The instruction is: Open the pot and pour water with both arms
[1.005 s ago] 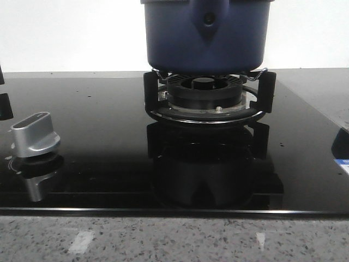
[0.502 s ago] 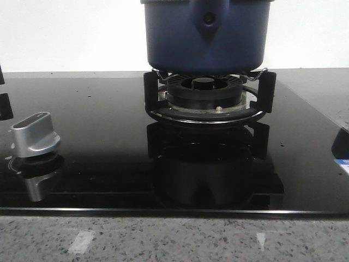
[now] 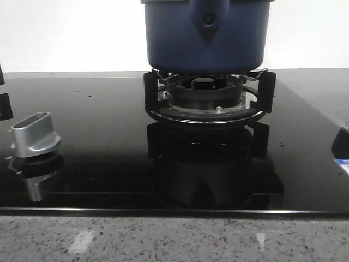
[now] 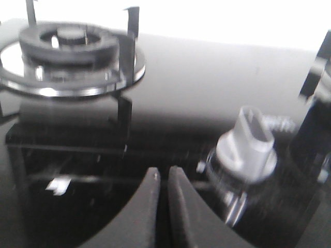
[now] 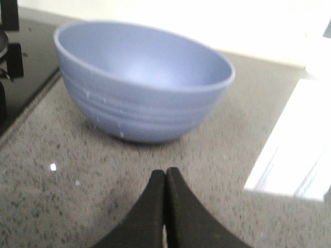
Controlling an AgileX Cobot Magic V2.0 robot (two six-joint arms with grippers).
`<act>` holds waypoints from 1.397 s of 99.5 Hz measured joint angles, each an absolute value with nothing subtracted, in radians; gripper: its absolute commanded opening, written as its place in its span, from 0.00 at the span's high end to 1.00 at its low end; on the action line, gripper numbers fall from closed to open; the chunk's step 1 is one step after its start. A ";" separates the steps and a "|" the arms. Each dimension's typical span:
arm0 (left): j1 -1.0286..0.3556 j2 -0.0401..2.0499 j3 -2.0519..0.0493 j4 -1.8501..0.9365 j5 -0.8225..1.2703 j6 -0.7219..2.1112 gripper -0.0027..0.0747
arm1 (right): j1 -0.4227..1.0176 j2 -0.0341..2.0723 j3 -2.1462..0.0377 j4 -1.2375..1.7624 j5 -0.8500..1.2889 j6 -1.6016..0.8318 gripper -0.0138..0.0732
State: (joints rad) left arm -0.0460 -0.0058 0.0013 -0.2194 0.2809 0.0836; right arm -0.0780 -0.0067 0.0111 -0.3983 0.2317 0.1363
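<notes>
The dark blue pot [image 3: 207, 38] stands on the black burner ring [image 3: 204, 95] at the back middle of the front view; its pointed handle mount with one rivet faces the camera, and its top is cut off by the frame. Neither gripper shows in the front view. My left gripper [image 4: 162, 173] is shut and empty, low over the black glass hob next to the silver knob [image 4: 248, 142]. My right gripper [image 5: 165, 173] is shut and empty over the speckled counter, a short way in front of a light blue bowl [image 5: 139, 88].
The silver knob [image 3: 34, 135] stands on the black glass hob [image 3: 98, 109] at the left. A burner ring [image 4: 67, 44] with upright pan supports shows in the left wrist view. A speckled stone counter [image 3: 174, 240] runs along the front. A white object [image 5: 295, 150] lies beside the bowl.
</notes>
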 measured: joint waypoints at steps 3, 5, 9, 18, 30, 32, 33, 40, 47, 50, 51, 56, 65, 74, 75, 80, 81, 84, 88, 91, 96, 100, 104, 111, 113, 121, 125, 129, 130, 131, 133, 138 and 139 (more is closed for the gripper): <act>-0.046 -0.006 0.001 -0.248 0.265 0.084 0.99 | -0.078 -0.007 0.011 -0.403 0.211 0.136 0.92; -0.046 -0.006 0.001 -0.274 0.255 0.084 0.99 | -0.078 -0.007 0.011 -0.403 0.202 0.136 0.92; -0.046 -0.006 0.001 -0.329 0.239 0.084 0.99 | -0.078 -0.007 0.011 -0.399 0.172 0.136 0.92; -0.046 -0.006 0.001 -0.453 0.189 0.084 0.99 | -0.078 -0.007 0.011 -0.327 0.091 0.136 0.92; -0.046 -0.006 0.001 -0.645 0.127 0.084 0.99 | -0.078 -0.007 0.011 -0.136 -0.015 0.136 0.92; -0.046 -0.006 0.001 -0.660 0.120 0.082 0.99 | -0.078 -0.007 0.011 -0.097 -0.028 0.136 0.92; -0.046 -0.006 0.001 -0.673 0.118 0.082 0.99 | -0.078 -0.007 0.011 -0.084 -0.032 0.136 0.92; -0.046 -0.006 0.001 -0.720 0.105 0.082 0.99 | -0.078 -0.007 0.011 0.032 -0.068 0.138 0.92; -0.046 -0.006 0.001 -0.758 0.098 0.082 0.99 | -0.078 -0.007 0.011 0.129 -0.101 0.139 0.92; -0.046 -0.006 0.001 -0.775 0.095 0.082 0.99 | -0.078 -0.007 0.011 0.180 -0.119 0.139 0.92; -0.046 -0.006 0.001 -0.782 0.095 0.082 0.99 | -0.078 -0.007 0.011 0.190 -0.121 0.139 0.92; -0.046 -0.006 0.001 -0.796 0.095 0.082 0.99 | -0.078 -0.007 0.011 0.270 -0.139 0.139 0.92; -0.046 -0.006 -0.010 -0.792 0.149 0.124 0.99 | -0.078 -0.007 0.011 0.413 -0.137 0.139 0.92; -0.053 -0.006 -0.068 -0.784 0.224 0.218 0.99 | -0.078 -0.007 -0.010 0.470 -0.061 0.142 0.92; -0.054 -0.006 -0.075 -0.783 0.228 0.226 0.99 | -0.078 -0.007 -0.014 0.470 -0.053 0.142 0.92; -0.059 -0.006 -0.135 -0.778 0.254 0.287 0.99 | -0.078 -0.007 -0.061 0.459 0.023 0.140 0.92; -0.061 -0.006 -0.143 -0.779 0.257 0.305 0.99 | -0.078 -0.007 -0.068 0.456 0.033 0.140 0.92; -0.062 0.000 -0.175 -0.777 0.263 0.341 0.99 | -0.078 -0.007 -0.099 0.436 0.073 0.138 0.92; -0.063 0.018 -0.223 -0.778 0.267 0.394 0.99 | -0.078 -0.004 -0.153 0.396 0.132 0.136 0.92; -0.064 0.038 -0.254 -0.778 0.268 0.427 0.99 | -0.078 0.007 -0.191 0.367 0.174 0.136 0.92; -0.065 0.090 -0.303 -0.776 0.278 0.482 0.99 | -0.078 0.037 -0.258 0.316 0.244 0.134 0.92; -0.065 0.127 -0.341 -0.776 0.293 0.521 0.99 | -0.078 0.060 -0.312 0.275 0.301 0.134 0.92; -0.065 0.175 -0.376 -0.776 0.311 0.549 0.99 | -0.078 0.092 -0.362 0.237 0.352 0.134 0.92; -0.070 0.244 -0.423 -0.776 0.332 0.582 0.99 | -0.078 0.142 -0.433 0.177 0.424 0.126 0.92; -0.076 0.259 -0.435 -0.776 0.334 0.587 0.99 | -0.078 0.156 -0.451 0.160 0.444 0.118 0.92; -0.105 0.299 -0.467 -0.776 0.340 0.612 0.95 | -0.078 0.197 -0.504 0.120 0.502 0.071 0.92; -0.126 0.313 -0.480 -0.776 0.340 0.634 0.90 | -0.078 0.211 -0.525 0.110 0.523 0.041 0.92; -0.149 0.327 -0.489 -0.776 0.340 0.664 0.85 | -0.078 0.221 -0.540 0.105 0.536 0.016 0.91; -0.153 0.329 -0.489 -0.776 0.340 0.674 0.83 | -0.078 0.221 -0.542 0.105 0.538 0.012 0.91; -0.160 0.334 -0.492 -0.776 0.340 0.679 0.81 | -0.078 0.223 -0.544 0.103 0.538 0.007 0.91; -0.173 0.342 -0.494 -0.776 0.340 0.693 0.77 | -0.078 0.225 -0.547 0.103 0.540 0.000 0.90; -0.201 0.362 -0.502 -0.775 0.341 0.721 0.66 | -0.078 0.230 -0.557 0.101 0.544 -0.011 0.85; -0.206 0.365 -0.505 -0.775 0.343 0.725 0.63 | -0.078 0.231 -0.557 0.101 0.544 -0.013 0.84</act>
State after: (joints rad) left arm -0.2055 0.3654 -0.5051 -0.7755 0.3430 0.7247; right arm -0.0780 0.2307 -0.5567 0.1012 0.5445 -0.0132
